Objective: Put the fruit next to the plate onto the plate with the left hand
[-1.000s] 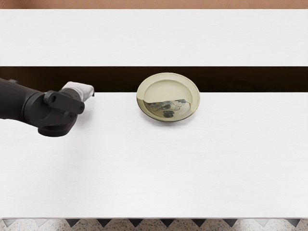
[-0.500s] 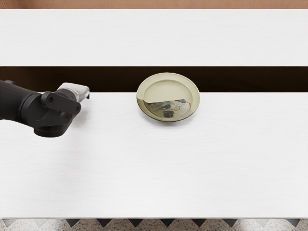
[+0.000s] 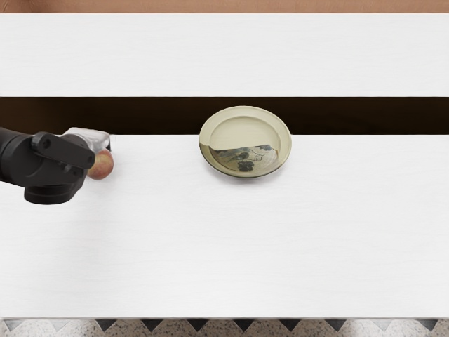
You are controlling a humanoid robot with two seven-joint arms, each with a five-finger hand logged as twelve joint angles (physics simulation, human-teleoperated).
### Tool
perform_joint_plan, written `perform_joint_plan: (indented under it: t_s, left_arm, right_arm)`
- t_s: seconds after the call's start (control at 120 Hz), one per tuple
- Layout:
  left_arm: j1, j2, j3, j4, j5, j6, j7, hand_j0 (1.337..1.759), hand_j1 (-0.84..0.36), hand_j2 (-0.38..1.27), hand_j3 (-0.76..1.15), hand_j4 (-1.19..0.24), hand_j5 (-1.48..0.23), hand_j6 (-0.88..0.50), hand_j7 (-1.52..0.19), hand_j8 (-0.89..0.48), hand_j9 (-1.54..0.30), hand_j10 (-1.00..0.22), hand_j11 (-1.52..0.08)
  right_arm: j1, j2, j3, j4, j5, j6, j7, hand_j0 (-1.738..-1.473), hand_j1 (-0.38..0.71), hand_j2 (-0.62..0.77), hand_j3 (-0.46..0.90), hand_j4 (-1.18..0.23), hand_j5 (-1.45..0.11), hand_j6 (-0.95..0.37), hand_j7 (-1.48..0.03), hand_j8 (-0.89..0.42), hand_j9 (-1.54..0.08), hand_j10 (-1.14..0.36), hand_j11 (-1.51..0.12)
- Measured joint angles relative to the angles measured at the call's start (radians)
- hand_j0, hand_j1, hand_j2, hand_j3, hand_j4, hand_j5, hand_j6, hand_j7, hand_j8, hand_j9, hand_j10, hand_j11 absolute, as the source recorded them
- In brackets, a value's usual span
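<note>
Head view: a white table (image 3: 280, 239) fills most of the picture. Beyond its far edge runs a dark gap (image 3: 365, 116), and past that lies a second white surface (image 3: 224, 56). A strip of speckled floor (image 3: 224, 328) shows below the table's near edge.

The plate (image 3: 245, 140) is round, glossy and pale olive with a cream middle. It sits on the table at the far edge, a little right of centre, its rim reaching over the gap. Nothing lies on it.

The left arm (image 3: 31, 165), black and bulky at the wrist, comes in from the picture's left edge and lies low over the table's far left corner. The left hand (image 3: 88, 135) shows only as a pale grey patch past the wrist, right at the far edge.

The fruit (image 3: 102, 166) is small and round, with red and yellow skin. It lies on the table just at the wrist's right side and is partly hidden by it, well apart from the plate to its right. Whether the hand is open, closed, or clamped on the fruit cannot be told, since the wrist covers it.
</note>
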Motion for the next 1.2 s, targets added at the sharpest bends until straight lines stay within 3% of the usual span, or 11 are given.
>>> perform_joint_plan:
  t_s: [0.483, 0.65, 0.75, 0.942, 1.2]
  left_arm:
    - [-0.008, -0.006, -0.022, 0.000, -0.035, -0.001, -0.012, 1.658, -0.04, 0.07, 0.00, -0.32, -0.42, -0.32, -0.42, -0.32, -0.42, -0.32, -0.42]
    - [-0.006, -0.005, -0.023, 0.004, -0.037, -0.002, -0.018, 1.658, -0.16, 0.09, 0.00, -0.43, -0.56, -0.40, -0.56, -0.43, -0.56, -0.43, -0.56]
    - [-0.004, -0.005, -0.022, 0.007, -0.036, -0.002, -0.026, 1.657, -0.19, 0.16, 0.00, -0.51, -0.64, -0.37, -0.65, -0.41, -0.65, -0.50, -0.65]
    - [-0.002, -0.006, -0.023, 0.008, -0.042, -0.004, -0.033, 1.654, -0.23, 0.34, 0.00, -0.48, -0.80, -0.32, -0.82, -0.37, -0.84, -0.62, -0.84]
    - [0.000, -0.009, -0.022, 0.010, -0.074, -0.003, -0.057, 1.643, -0.17, 0.17, 0.00, -0.46, -1.01, -0.22, -1.04, -0.29, -1.06, -0.59, -1.06]
  right_arm:
    - [0.000, 0.000, 0.000, 0.000, 0.000, 0.000, 0.000, -1.658, -0.32, -0.01, 0.00, -0.03, -0.03, -0.03, -0.03, -0.03, -0.03, -0.03, -0.03]
    - [0.000, 0.000, 0.000, 0.000, 0.000, 0.000, 0.000, -1.658, -0.32, -0.01, 0.00, -0.03, -0.03, -0.03, -0.03, -0.03, -0.03, -0.03, -0.03]
    - [0.000, 0.000, 0.000, 0.000, 0.000, 0.000, 0.000, -1.658, -0.32, -0.01, 0.00, -0.03, -0.03, -0.03, -0.03, -0.03, -0.03, -0.03, -0.03]
    - [0.000, 0.000, 0.000, 0.000, 0.000, 0.000, 0.000, -1.658, -0.32, -0.01, 0.00, -0.03, -0.03, -0.03, -0.03, -0.03, -0.03, -0.03, -0.03]
    - [0.000, 0.000, 0.000, 0.000, 0.000, 0.000, 0.000, -1.658, -0.32, 0.00, 0.00, -0.03, -0.03, -0.03, -0.03, -0.03, -0.03, -0.03, -0.03]
